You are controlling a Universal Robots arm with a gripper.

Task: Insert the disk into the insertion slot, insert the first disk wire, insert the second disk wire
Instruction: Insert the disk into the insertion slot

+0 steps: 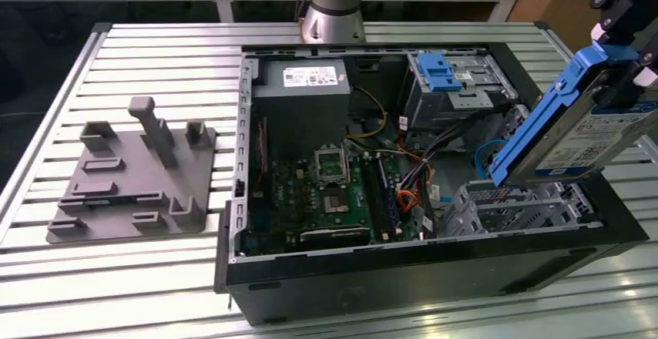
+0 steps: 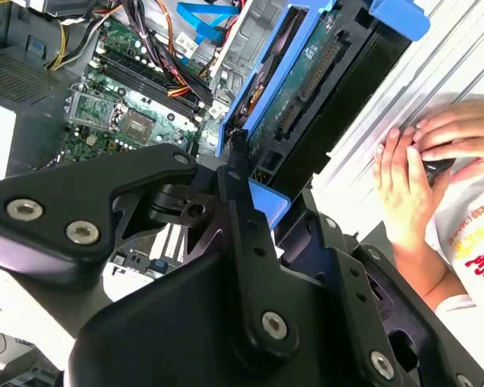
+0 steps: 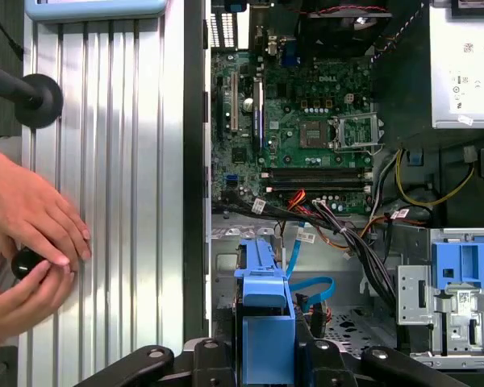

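My gripper (image 1: 623, 54) is shut on the disk (image 1: 575, 127), a silver drive with a white label in a bright blue carrier. The disk hangs steeply tilted over the right end of the open computer case. Its lower end is just above the insertion slot (image 1: 525, 204), a low perforated silver cage. In the second wrist view the black fingers (image 2: 240, 211) clamp the disk (image 2: 306, 89) by its edge. In the first wrist view the blue carrier (image 3: 264, 310) points down at the cage (image 3: 226, 274). A loose blue flat cable (image 3: 310, 286) and a bundle of coloured wires (image 3: 339, 230) lie beside the cage.
The taller cage with a blue latch (image 1: 451, 77) stands behind the slot. Motherboard (image 1: 323, 192) and power supply (image 1: 303, 85) fill the case's left part. A grey fixture plate (image 1: 129, 177) lies on the slatted table. A person's hands (image 3: 24, 234) rest on the table beside the case.
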